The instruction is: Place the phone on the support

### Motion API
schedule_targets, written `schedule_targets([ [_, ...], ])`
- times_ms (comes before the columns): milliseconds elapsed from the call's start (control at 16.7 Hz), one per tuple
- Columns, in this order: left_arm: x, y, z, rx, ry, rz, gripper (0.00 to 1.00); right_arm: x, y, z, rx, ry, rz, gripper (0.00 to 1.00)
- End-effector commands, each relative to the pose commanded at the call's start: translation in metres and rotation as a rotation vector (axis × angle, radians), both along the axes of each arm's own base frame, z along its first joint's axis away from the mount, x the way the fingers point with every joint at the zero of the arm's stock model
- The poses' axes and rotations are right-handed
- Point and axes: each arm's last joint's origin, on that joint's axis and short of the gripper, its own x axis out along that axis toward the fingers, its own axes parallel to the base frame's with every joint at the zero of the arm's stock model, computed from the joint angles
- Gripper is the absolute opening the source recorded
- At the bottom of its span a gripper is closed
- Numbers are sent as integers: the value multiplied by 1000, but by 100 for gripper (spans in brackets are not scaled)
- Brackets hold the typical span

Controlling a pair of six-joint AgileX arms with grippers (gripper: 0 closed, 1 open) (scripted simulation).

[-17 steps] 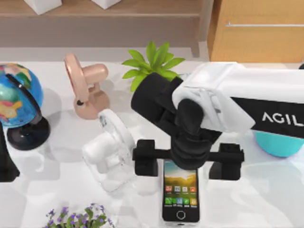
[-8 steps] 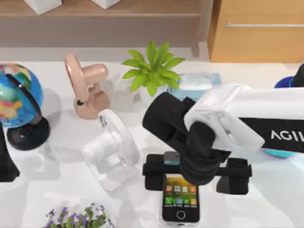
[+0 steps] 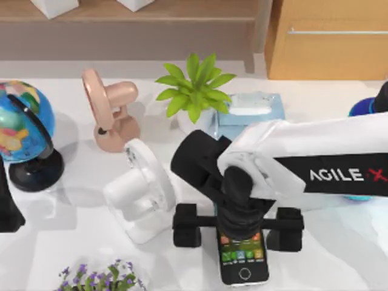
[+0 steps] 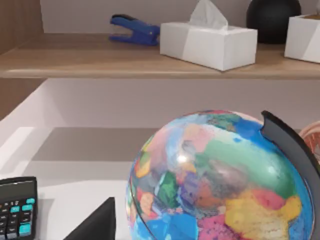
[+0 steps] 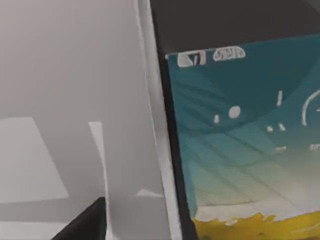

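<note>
So the phone (image 3: 244, 262) is lying flat, screen up, on the white tabletop (image 3: 339, 254) at the bottom centre-right of the top view, home button toward the bottom edge; the right gripper (image 3: 238, 225) sits right over its upper half, wrist covering most of the screen; jaws look spread wide, one black finger (image 3: 187, 225) off each side of the phone, not clamped on anything as far as I can tell; the right wrist view puts the phone's top edge and silver side right up close, so the gripper is low.

How I'd do this bit: keep the jaws centred across the phone's width and close on the silver edges evenly; it's a thin slab, so a lopsided pinch could skid or tilt it.

Just left of it, lower centre, is the white support (image 3: 140, 197); it'll want the phone tipped up onto it.

Further up there's a pink stand (image 3: 109, 115), a green plant (image 3: 194, 91) and a tissue pack (image 3: 248, 106); a globe (image 3: 21, 121) sits at far left, where the left arm is parked, its gripper just visible at the edge.
</note>
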Motion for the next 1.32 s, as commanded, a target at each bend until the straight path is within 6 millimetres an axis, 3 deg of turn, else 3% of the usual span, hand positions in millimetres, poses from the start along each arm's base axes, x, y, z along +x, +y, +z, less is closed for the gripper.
schedule_targets([
  [300, 0, 0, 0, 0, 0, 0, 100, 2, 2, -1, 2, -1, 1, 100],
  [1080, 0, 0, 0, 0, 0, 0, 100, 2, 2, -1, 2, -1, 1, 2],
  [1320, 0, 0, 0, 0, 0, 0, 100, 2, 2, -1, 2, -1, 1, 0],
])
